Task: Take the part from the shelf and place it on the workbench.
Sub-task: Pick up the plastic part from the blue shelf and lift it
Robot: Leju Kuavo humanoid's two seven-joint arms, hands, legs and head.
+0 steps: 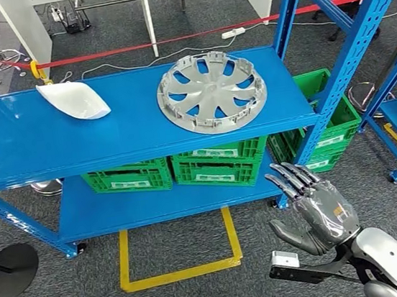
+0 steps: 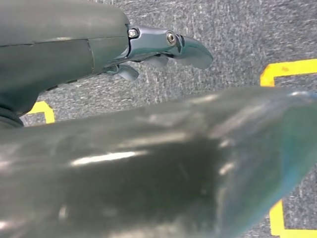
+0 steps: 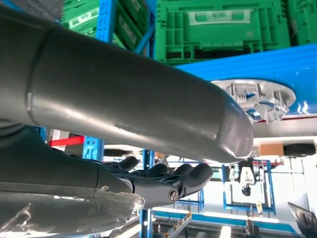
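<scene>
**Reach phase: right robot hand approaching the part on the shelf**

I had the right robot hand (image 1: 316, 210) raised in front of the shelf (image 1: 129, 139), fingers extended and spread, thumb held out to the side, holding nothing. The part, a grey wheel cover (image 1: 211, 92), lay flat on the top deck of the shelf, above and forward of the right robot hand and slightly toward its thumb side, well apart from it. A white scoop-shaped piece (image 1: 73, 100) lay on the same deck, much farther off on the thumb side. Green crates (image 1: 217, 166) sat on the lower deck, directly ahead of the fingertips.

The left robot hand (image 2: 164, 47) hung over the carpet; its fingers looked extended and I saw nothing in them.

Procedure, in my judgement:

1. Raise the right robot hand above the deck edge before moving forward; at its present height it would have met the shelf front or the crates.
2. Keep the fingers open and approach the near rim of the wheel cover.
3. The cover looked thin, wide and light. I would have slid the fingers under the rim and set the thumb on top between two spokes.
4. Lift level; a tilted grip risked the cover pivoting out.

The surface for the drop-off did not appear in my views.
</scene>
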